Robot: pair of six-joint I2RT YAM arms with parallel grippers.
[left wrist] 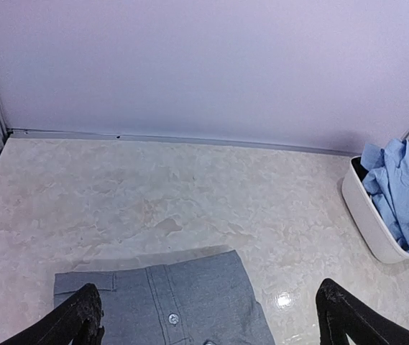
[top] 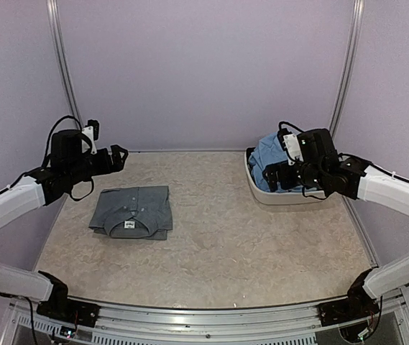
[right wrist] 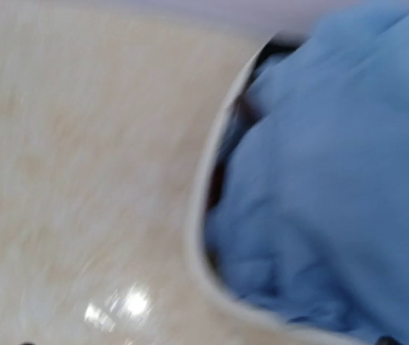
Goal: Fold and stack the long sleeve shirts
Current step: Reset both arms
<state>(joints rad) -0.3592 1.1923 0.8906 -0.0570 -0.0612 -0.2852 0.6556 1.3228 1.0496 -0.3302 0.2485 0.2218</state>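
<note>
The slate grey long sleeve shirt lies folded on the table's left half, collar and white label toward the near edge; the left wrist view shows its button placket. My left gripper hovers above and behind it, open, with the shirt's far edge showing between its fingertips. The light blue shirt is bunched in the white basin at the right. My right gripper hangs over the basin's near-left rim, open and holding nothing; its view is motion-blurred and half filled by blue cloth.
The basin stands against the right rear of the table, its rim close under my right wrist. Lilac walls close in the back and both sides. Bare marbled tabletop stretches between the grey shirt and the basin.
</note>
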